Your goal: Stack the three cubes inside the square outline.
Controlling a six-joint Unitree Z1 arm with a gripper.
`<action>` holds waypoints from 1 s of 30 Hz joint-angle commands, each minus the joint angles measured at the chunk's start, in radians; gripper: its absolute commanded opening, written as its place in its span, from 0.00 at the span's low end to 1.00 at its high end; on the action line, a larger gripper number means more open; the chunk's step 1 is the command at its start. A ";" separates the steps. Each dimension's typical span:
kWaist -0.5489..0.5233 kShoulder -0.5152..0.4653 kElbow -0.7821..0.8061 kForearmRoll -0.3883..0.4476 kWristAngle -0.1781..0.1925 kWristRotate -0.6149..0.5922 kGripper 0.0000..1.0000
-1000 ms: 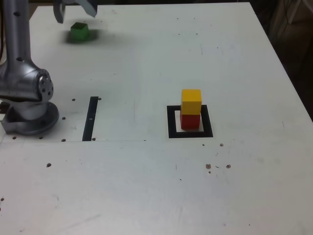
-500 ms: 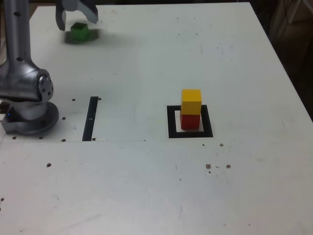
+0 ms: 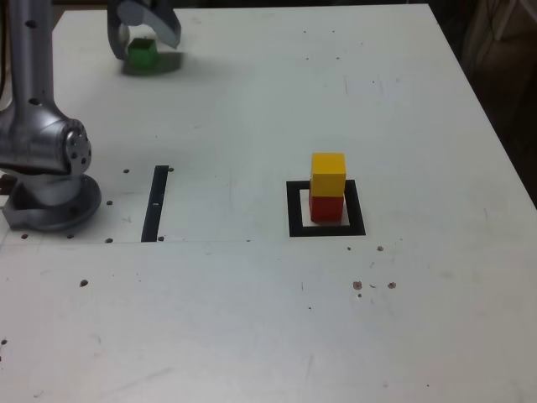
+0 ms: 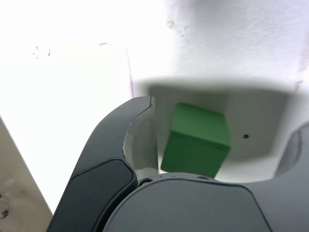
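**Gripper astride the green cube, far left of the table**

The gripper sits low at the far-left corner of the white table in the exterior view, its dark jaws standing apart with the green cube between them. The wrist view shows the same: the green cube rests on the table surface inside the span of the gripper, with white gaps visible on both sides (no contact with either jaw can be made out). The cube looks slightly turned relative to the jaws.

Well apart from this, towards the exterior view's right and nearer the camera, lies the square outline. Inside it stands the red cube, and the yellow cube sits squarely on top of it. A two-cube stack, upright.

The arm's grey base stands at the exterior view's left edge. Just to its right lies a thin black strip, flat on the table. Small dark specks dot the near surface.
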 commanded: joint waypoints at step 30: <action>-0.009 -0.020 0.014 -0.006 0.017 -0.034 0.38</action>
